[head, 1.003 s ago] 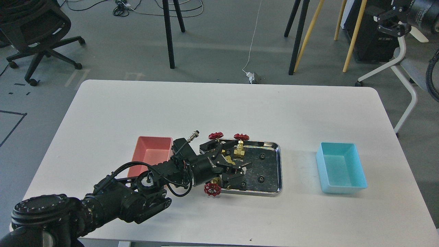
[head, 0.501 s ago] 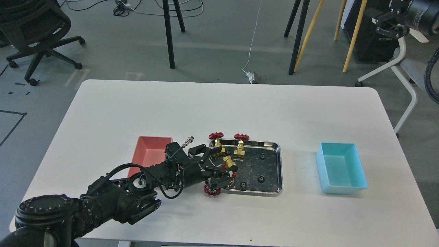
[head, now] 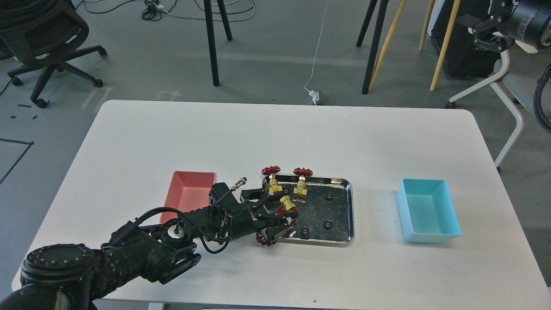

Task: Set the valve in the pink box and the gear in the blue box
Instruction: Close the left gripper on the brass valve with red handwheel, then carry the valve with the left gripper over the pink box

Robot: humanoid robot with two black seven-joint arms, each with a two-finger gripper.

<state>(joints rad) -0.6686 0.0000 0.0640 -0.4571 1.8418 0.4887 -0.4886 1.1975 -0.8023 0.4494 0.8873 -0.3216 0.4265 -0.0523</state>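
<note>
My left gripper [head: 282, 215] lies low over the left end of the steel tray [head: 350, 211]. Its fingers are closed in on either side of a brass valve [head: 288, 202] with a red handwheel lying there. Two more valves stand at the tray's back left [head: 271, 177] [head: 302, 181]. A fourth valve's red wheel [head: 266, 240] shows at the front left corner under my gripper. Black gears [head: 329, 196] [head: 328, 224] [head: 304, 232] lie in the tray. The pink box [head: 189, 196] is left of the tray, partly behind my arm. The blue box [head: 428, 211] stands at the right. My right gripper [head: 488, 32] hangs far off at the top right, small and dark.
The white table [head: 275, 137] carries only the tray and the two boxes. On the floor behind it are stand legs [head: 213, 43], wooden poles [head: 387, 43], an office chair [head: 47, 47] and a white chair frame [head: 503, 82].
My left gripper pulled back left and down, uncovering the lying valve, and its wide-open fingers narrowed around it. The right arm shifted slightly at the top right.
</note>
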